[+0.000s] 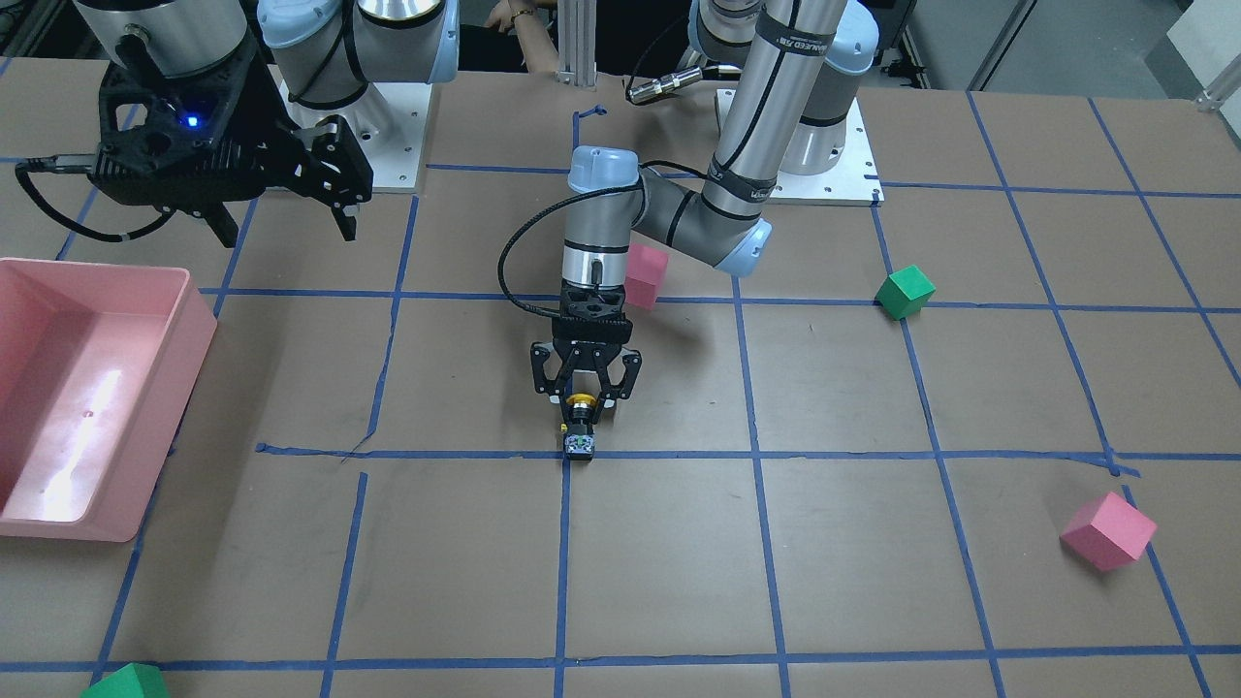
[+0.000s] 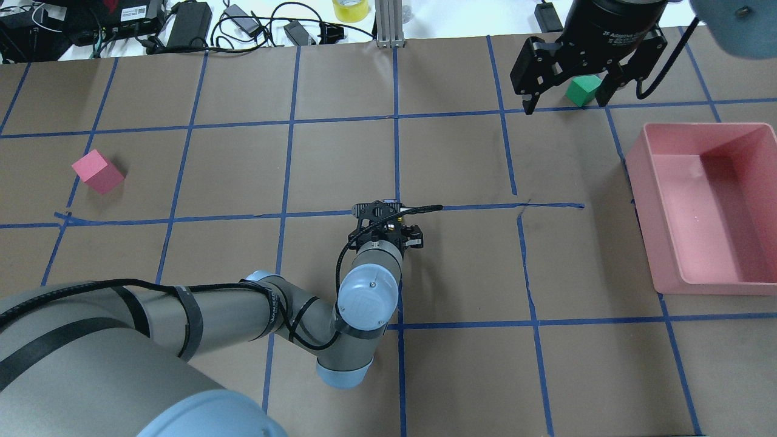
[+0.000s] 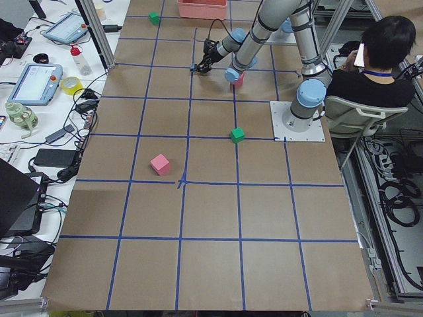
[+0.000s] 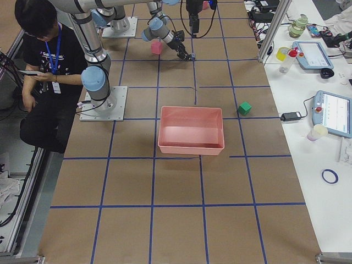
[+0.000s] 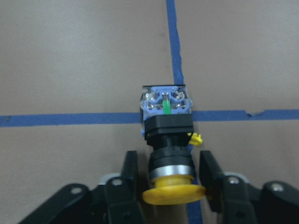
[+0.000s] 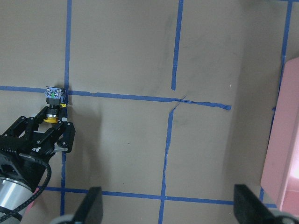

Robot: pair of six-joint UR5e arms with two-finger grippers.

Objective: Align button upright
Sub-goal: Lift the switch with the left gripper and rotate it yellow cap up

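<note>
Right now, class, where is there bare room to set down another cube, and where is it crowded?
Bare paper lies between the pink bin and the button, and a wider stretch between the button and the lone pink cube. It is crowded at the tape crossing, where the left gripper straddles the button, with a second pink cube close by that arm.

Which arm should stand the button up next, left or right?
Left. The left gripper, open, straddles the button lying on its side at the tape crossing. The right gripper hangs open and raised, far off near the pink bin.
</note>
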